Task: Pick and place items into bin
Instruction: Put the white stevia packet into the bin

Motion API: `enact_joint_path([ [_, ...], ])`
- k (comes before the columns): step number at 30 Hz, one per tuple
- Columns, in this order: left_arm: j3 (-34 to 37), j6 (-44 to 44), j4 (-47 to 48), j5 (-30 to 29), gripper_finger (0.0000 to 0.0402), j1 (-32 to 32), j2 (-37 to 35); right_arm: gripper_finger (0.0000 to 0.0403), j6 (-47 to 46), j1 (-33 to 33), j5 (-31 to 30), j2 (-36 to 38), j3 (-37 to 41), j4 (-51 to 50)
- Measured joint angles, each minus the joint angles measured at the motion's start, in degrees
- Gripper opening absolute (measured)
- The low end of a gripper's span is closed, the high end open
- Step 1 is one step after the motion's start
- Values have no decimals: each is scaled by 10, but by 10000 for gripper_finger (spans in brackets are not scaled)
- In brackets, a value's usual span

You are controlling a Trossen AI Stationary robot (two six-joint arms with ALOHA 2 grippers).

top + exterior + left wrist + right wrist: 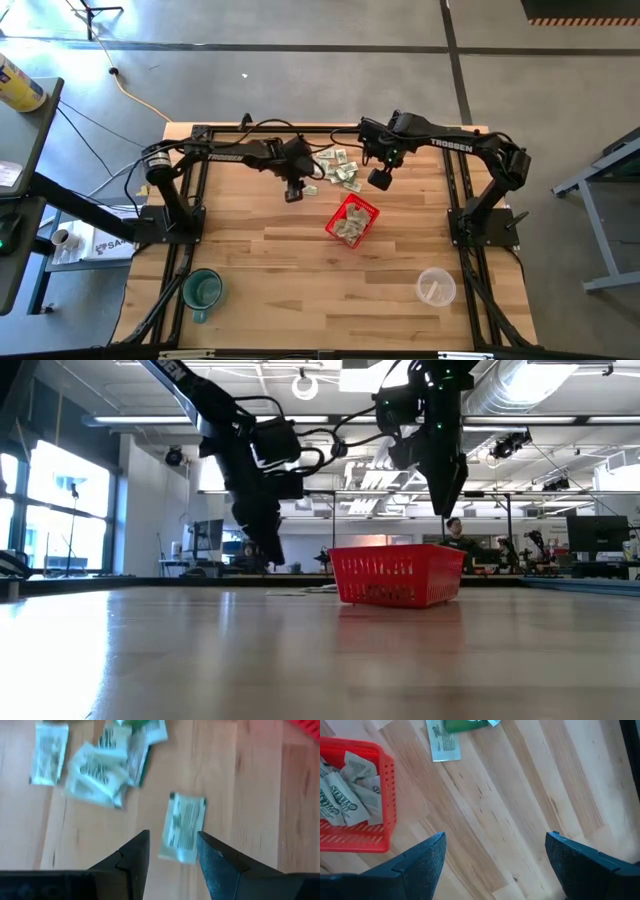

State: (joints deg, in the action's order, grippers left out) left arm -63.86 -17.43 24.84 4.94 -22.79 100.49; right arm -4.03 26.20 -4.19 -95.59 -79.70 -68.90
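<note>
Wooden table (300, 280) under TROSSEN-lettered arms, both jaws spread, left above a slip (182, 826).

Open lab: exposed ceiling ducts (560, 385), monitors (598, 532), concrete floor (300, 80).

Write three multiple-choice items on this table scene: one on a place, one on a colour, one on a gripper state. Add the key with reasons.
1. Where does the small red perforated plastic basket stand?
A. near the table's middle
B. beside the green mug
C. beside the clear plastic cup

2. What colour is the mug at the table's corner?
A. red
B. green
C. blue

3. How is the left gripper?
A. shut on a slip
B. open over a pale-green-and-white paper slip
C. inside the basket

Key: 1 A, the high view shows it central, apart from mug and clear plastic cup. 2 B, it is plainly green. 3 B, the left wrist view shows parted fingers around a lying slip.
</note>
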Motion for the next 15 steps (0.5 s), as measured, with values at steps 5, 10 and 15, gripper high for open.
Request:
enact_joint_path([
  [5,-1,-3,-20,7,198,8,21,330,0,0,7,0,0,1],
  [10,0,1,-15,1,198,15,64,330,5,0,10,0,0,2],
  [15,-2,1,-25,-33,198,30,72,330,16,0,10,0,0,2],
])
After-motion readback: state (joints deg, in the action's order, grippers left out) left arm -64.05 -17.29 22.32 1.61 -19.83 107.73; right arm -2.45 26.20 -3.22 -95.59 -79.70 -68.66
